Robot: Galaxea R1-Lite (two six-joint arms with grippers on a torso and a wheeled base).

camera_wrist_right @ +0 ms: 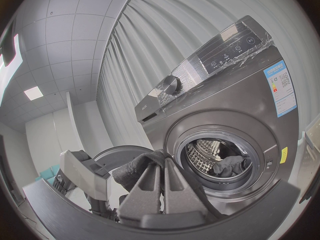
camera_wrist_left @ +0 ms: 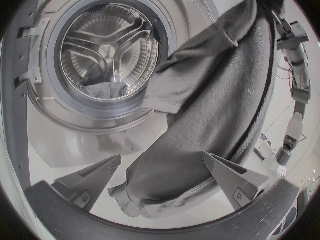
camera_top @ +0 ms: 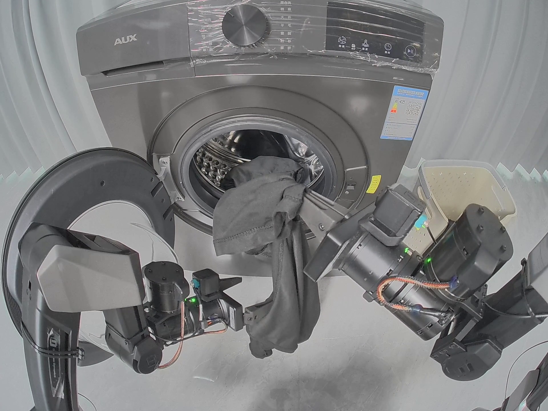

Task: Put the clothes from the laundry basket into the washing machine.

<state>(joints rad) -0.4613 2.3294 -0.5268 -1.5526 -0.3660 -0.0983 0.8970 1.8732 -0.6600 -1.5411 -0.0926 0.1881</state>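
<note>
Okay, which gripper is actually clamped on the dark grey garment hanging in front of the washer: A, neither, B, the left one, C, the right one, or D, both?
C: the right gripper is shut on the dark grey garment at the washing machine opening, while the left gripper sits wide open around the garment's hanging end.

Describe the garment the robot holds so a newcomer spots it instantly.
Find the grey washing machine with its round door swung open. At its opening, the right tool pinches a dark grey garment that droops downward. Unlike the smaller grey cloth lying inside the drum, it hangs outside.
</note>
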